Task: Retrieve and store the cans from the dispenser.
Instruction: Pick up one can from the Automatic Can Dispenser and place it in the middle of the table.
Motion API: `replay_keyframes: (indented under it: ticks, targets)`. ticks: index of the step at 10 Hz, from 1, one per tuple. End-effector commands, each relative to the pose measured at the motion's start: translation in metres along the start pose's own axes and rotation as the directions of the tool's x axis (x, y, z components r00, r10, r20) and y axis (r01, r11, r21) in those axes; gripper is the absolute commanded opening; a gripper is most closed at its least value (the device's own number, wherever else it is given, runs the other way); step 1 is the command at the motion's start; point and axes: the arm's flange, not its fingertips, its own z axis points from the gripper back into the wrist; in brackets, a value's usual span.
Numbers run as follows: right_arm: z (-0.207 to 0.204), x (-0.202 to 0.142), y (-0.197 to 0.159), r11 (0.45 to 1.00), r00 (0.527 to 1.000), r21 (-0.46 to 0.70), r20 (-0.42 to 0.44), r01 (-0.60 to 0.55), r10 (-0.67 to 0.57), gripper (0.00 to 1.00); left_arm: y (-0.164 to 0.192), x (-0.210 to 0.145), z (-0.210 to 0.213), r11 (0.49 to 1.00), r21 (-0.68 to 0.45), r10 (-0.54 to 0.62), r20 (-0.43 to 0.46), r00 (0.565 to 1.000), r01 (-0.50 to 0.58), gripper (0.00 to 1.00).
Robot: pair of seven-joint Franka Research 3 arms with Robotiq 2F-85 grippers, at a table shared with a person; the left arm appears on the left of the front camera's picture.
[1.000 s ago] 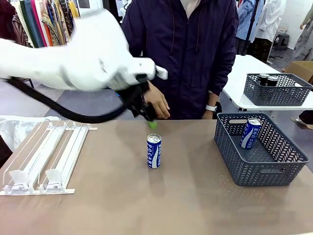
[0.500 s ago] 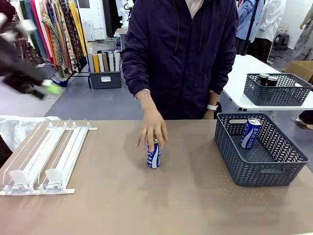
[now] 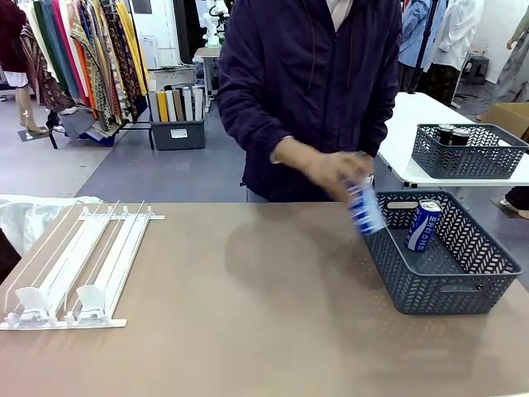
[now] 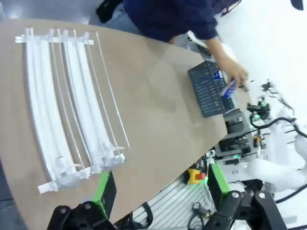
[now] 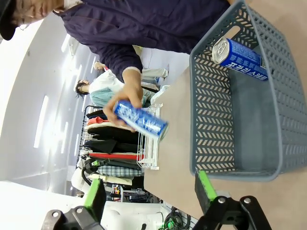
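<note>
A person's hand holds a blue-and-white can (image 3: 364, 208) tilted just above the left rim of the dark grey basket (image 3: 430, 289). Another blue-and-white can (image 3: 423, 224) leans inside the basket. The white dispenser (image 3: 74, 265) lies at the table's left with no cans in its lanes. In the left wrist view my left gripper (image 4: 160, 187) hangs open high over the dispenser (image 4: 62, 110), with the basket (image 4: 206, 88) and the held can (image 4: 229, 88) far off. My right gripper (image 5: 149, 189) stands open beside the basket (image 5: 211, 120), facing the held can (image 5: 141, 120) and the stored can (image 5: 240, 57).
A second grey basket (image 3: 467, 153) holding black cans (image 3: 453, 132) sits on a white table at the back right. The person stands at the far edge of the brown table (image 3: 248, 331). Clothes racks stand behind on the left.
My left arm has pulled away from the table's middle, out of the front view. The person took the standing can and carried it right to the basket.
</note>
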Motion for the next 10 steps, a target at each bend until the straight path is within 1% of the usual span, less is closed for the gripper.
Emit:
replay_keyframes:
  ticks: [1, 10]
  targets:
    - [0.0018, 0.0002, 0.0036, 1.0, 1.0, 0.005, -0.004, 0.002, -0.002, 1.0, -0.0216, 0.0057, -0.0029, 0.998, 0.042, -0.041, -0.01, 0.999, 0.042, 1.0]
    - [0.0018, 0.0002, 0.0036, 1.0, 1.0, 0.005, -0.004, 0.002, -0.002, 1.0, -0.0216, 0.0057, -0.0029, 0.998, 0.042, -0.041, -0.01, 0.999, 0.042, 1.0]
